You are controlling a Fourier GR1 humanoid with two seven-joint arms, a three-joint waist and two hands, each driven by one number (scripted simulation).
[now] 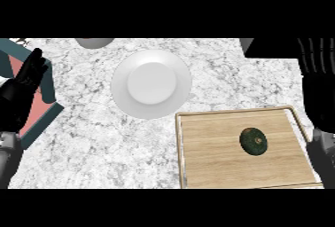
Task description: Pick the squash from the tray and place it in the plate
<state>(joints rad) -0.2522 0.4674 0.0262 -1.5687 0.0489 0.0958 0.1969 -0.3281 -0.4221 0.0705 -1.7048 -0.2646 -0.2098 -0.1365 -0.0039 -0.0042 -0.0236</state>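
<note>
While squash (254, 141) sits mid-tray (196, 168), plate (152, 83) apart

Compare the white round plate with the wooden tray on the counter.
The white round plate is round and glossy white; the rectangular wooden tray is pale wood with a raised rim. The plate holds nothing, while the tray carries the dark green squash. The plate sits farther up the view, left of the tray, which lies at the lower right. Both rest flat on the grey marbled counter, apart from each other.
</note>
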